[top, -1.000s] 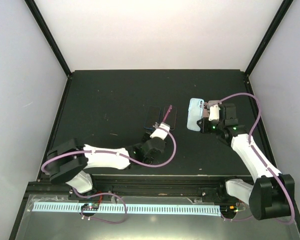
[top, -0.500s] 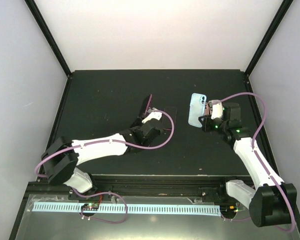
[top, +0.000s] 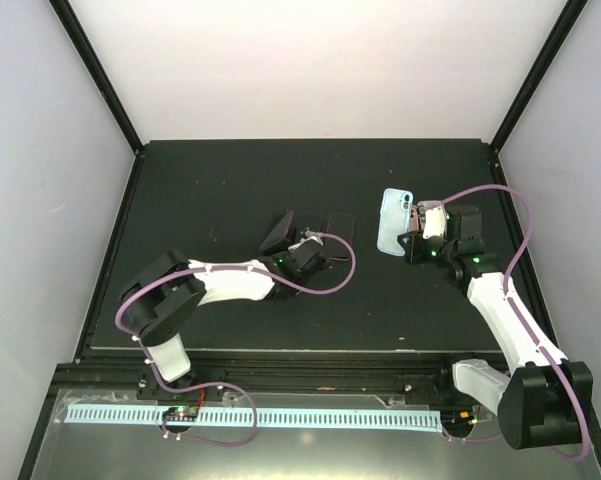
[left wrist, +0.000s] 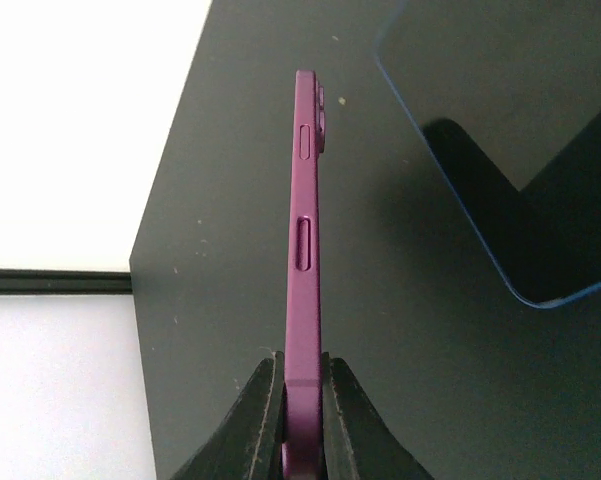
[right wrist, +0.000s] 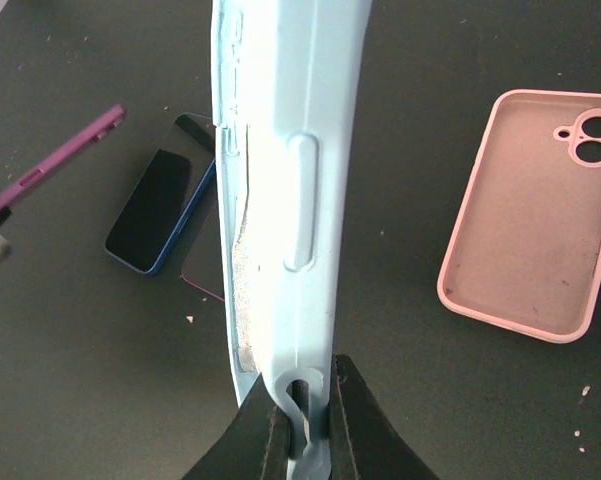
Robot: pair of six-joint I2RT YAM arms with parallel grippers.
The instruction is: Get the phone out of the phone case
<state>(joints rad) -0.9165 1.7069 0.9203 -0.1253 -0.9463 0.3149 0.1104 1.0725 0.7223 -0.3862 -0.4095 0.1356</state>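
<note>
Left arm point(top: 230, 282) reaches low across the worktop point(top: 210, 190), jaws clamped on a purple phone point(left wrist: 303, 230) held edge-on; right arm point(top: 500, 300) raised, jaws gripping a pale-blue phone case point(right wrist: 285, 200) upright.

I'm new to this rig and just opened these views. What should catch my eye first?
Each pincer grips something edge-on above the black table: the left pincer a purple phone, the right pincer a light-blue case. An empty pink case and a blue phone lie flat on it.
</note>
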